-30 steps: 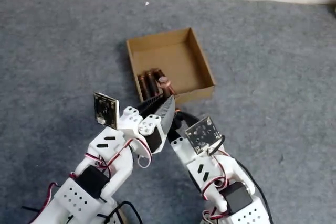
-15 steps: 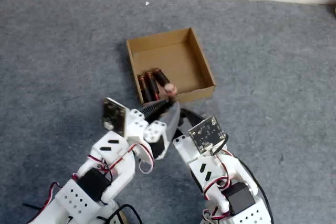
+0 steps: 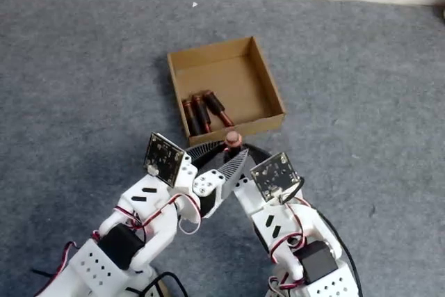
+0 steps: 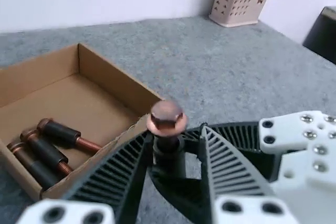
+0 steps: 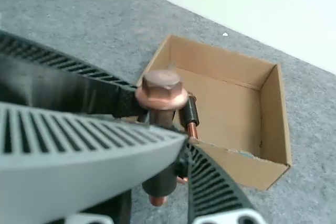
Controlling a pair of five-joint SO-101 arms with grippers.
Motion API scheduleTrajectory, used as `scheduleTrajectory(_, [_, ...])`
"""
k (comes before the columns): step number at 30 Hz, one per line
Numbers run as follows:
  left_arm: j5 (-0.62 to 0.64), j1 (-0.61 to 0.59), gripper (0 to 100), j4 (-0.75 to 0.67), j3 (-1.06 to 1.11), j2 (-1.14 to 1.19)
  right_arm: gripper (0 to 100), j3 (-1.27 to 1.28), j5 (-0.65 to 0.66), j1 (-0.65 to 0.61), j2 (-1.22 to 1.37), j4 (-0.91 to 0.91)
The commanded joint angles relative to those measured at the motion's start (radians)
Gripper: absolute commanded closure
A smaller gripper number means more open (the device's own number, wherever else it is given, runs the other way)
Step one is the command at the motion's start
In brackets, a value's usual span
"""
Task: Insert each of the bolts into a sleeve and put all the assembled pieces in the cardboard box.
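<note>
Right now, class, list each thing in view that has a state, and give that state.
Box, open, holding three pieces.
Pieces, assembled, lying flat.
Bolt, sleeved, upright, outside box.
Left gripper, opening around bolt.
Right gripper, shut on bolt.

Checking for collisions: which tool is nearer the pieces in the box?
Left. The left tool lies along the box's front wall, just outside the pieces; the right tool sits farther back, on the arms' side of the bolt.
</note>
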Motion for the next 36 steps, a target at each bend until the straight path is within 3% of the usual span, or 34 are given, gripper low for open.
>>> scheduleTrajectory(1, [-0.026,0.028,83,0.152,-0.085,0.005,99.4,-0.073,-0.002,0.025,-0.018,-0.038])
scheduleTrajectory(12, [-0.025,-0.021,83,0.434,-0.228,-0.007,99.4,-0.064,-0.003,0.027,-0.018,-0.038])
scheduleTrajectory(18, [-0.029,-0.26,83,0.496,-0.226,-0.242,99.4,-0.062,-0.066,0.087,-0.018,-0.038])
scheduleTrajectory(22, [-0.031,-0.4,94,0.569,-0.229,-0.418,99.4,-0.061,-0.137,0.154,-0.016,-0.038])
scheduleTrajectory(24, [-0.031,-0.467,100,0.586,-0.225,-0.4,99.4,-0.061,-0.141,0.17,-0.016,-0.038])
scheduleTrajectory(36, [-0.031,-0.875,99,0.566,0.024,-0.369,99.4,-0.067,-0.135,0.18,-0.005,0.074])
